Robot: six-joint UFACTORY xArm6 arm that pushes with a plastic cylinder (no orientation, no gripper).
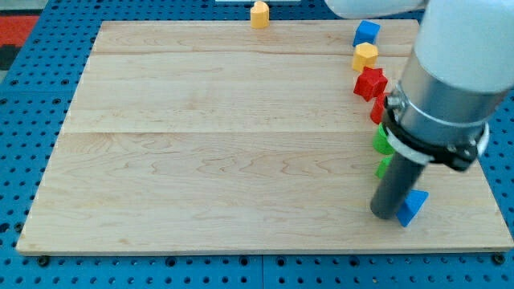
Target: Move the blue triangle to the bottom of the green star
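Note:
The blue triangle (412,206) lies near the board's lower right. My tip (386,213) rests on the board right against the triangle's left side. Two green pieces show just above it, partly hidden behind my arm: one (382,141) and a lower one (385,167). I cannot tell which of them is the green star. The triangle sits below and slightly right of the lower green piece.
A blue cube (366,33), a yellow block (365,56), a red star (370,83) and another red piece (377,109) run down the right side. A second yellow block (259,14) stands at the top edge. The wooden board (201,144) lies on a blue pegboard.

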